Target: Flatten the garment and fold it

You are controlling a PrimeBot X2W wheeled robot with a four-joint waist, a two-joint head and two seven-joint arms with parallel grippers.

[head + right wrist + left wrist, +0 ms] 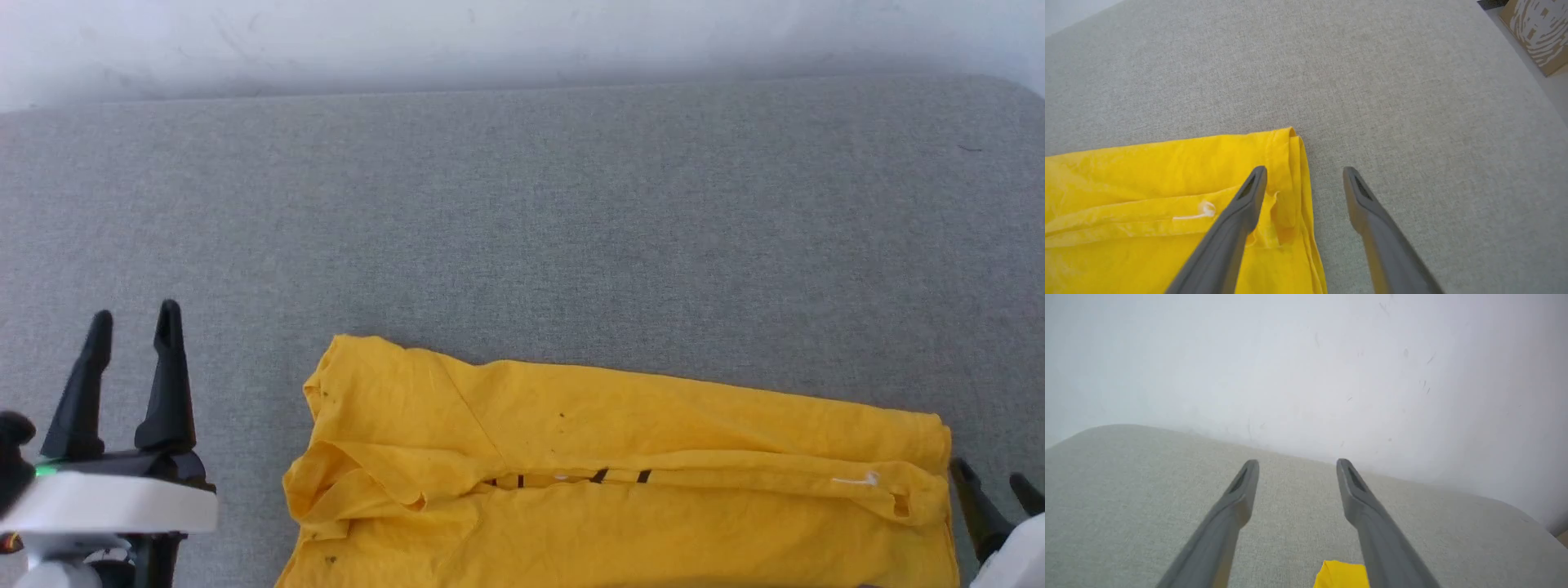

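Toward the near side of the grey fabric-covered table (522, 204), the yellow T-shirt (620, 457) lies folded into a long band, 2 flaps meeting along a line where black marks peek out. The left gripper (135, 310) hangs over bare fabric to the shirt's left, jaws open and empty. The right gripper (1305, 169) also has its jaws open, straddling the shirt's right edge and gripping nothing.

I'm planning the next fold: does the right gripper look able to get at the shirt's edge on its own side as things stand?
Probably yes. The right gripper is open right at the edge of the shirt, with one finger over the yellow cloth and the other over the bare grey surface. Nothing lies in between.
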